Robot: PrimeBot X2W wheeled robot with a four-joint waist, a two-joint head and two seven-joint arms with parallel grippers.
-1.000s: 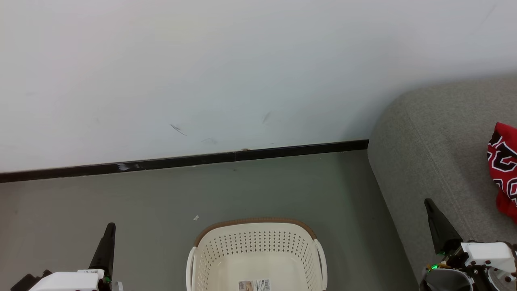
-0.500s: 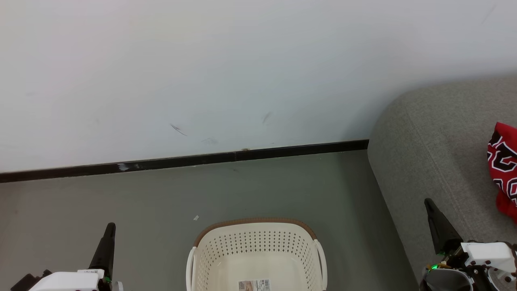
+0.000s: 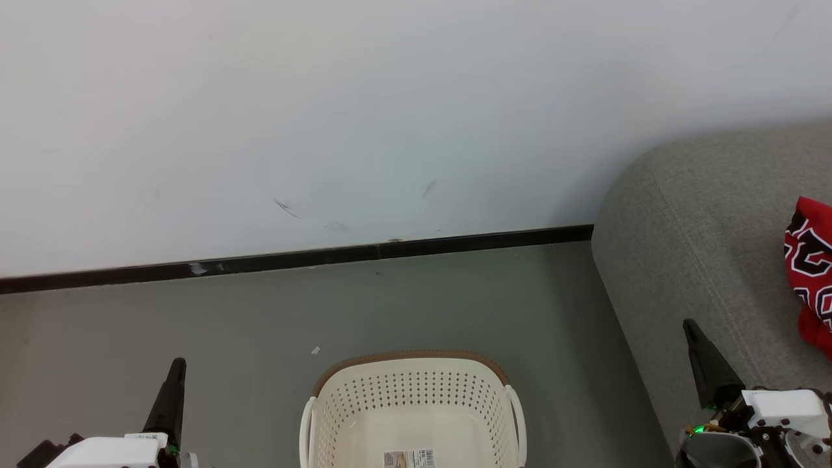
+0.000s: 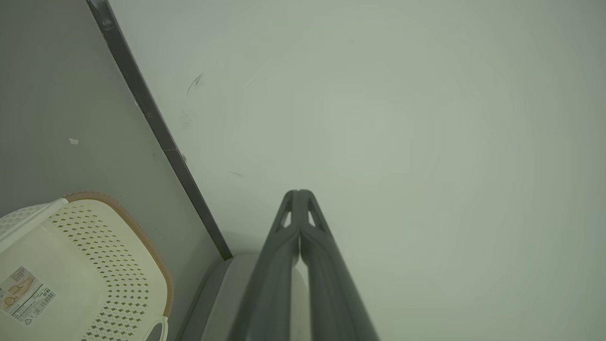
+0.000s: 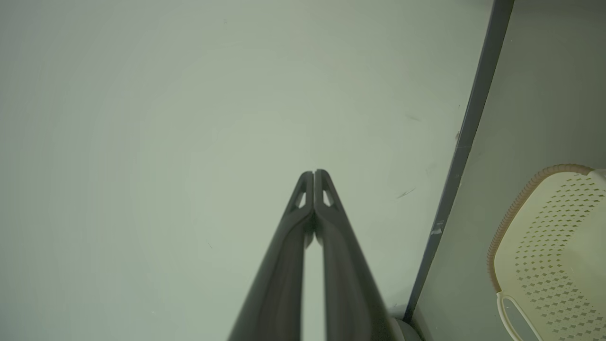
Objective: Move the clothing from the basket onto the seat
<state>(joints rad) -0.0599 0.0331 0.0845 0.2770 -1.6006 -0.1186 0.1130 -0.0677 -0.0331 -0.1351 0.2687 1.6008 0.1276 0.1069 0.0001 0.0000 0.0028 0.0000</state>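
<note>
My left pincer and right pincer are both pinched closed on nothing, tips toward the wall, either side of the basket on the floor. What I see of the basket's inside is bare but for a label. The red clothing lies on the grey seat, off to my right. I judge the move done, unless something hides in the basket's cut-off near end

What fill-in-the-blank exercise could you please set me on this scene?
1. The basket stands on the ____.
2. Its rim is ____.
3. The clothing on the seat is mostly ____.
4. The fingers of the left gripper and right gripper are ____.
Missing words: floor; brown; red; shut.
</note>
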